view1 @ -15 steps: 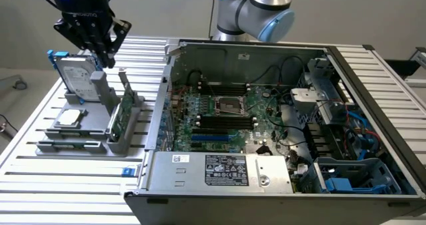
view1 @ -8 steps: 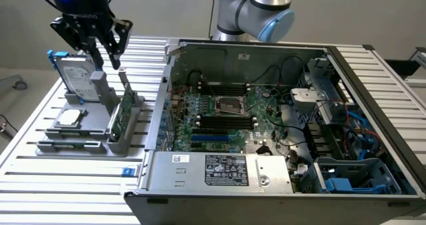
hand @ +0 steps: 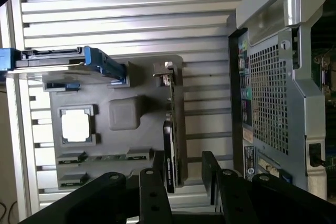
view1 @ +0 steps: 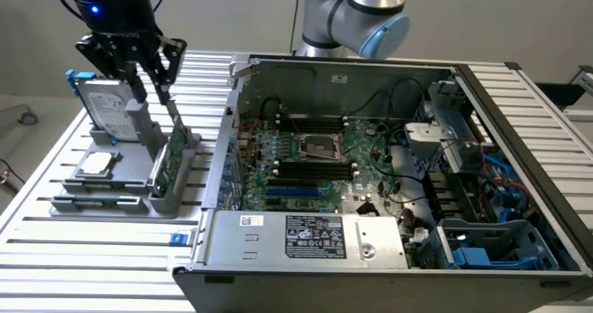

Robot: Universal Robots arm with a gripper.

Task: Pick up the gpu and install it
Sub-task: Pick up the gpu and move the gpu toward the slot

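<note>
Surface: slatted aluminium table (view1: 55, 257), pale wall behind it, seen across the whole exterior view.
Holder: grey moulded tray (view1: 121, 188) on the table at the exterior view's left, just beside the open computer case (view1: 389, 63).
Task's thing: the gpu (view1: 169, 153) stands on its long edge in a slot of the tray, on the side of the tray nearest the case. Its green board faces the exterior camera; the wrist view shows its black cover edge-on (hand: 169, 150).
My gripper: I hang over the tray in the upper left of the exterior view (view1: 155, 98), fingers pointing down at the back end of the gpu.
Fingers: spread apart and holding nothing. In the wrist view (hand: 181, 174) the gpu lies between them, with a clear gap to one finger (hand: 212, 169). Whether the other finger (hand: 152, 182) touches the card I cannot tell.
Other parts in the tray: hard drive (view1: 102, 108) in a blue frame, upright at the far end; square processor chip (view1: 96, 164) lying flat; memory sticks (view1: 93, 200) at the near end.
Case: lid off, motherboard (view1: 306, 167) exposed in the middle of the exterior view, power supply (view1: 306, 237) along the near wall.
</note>
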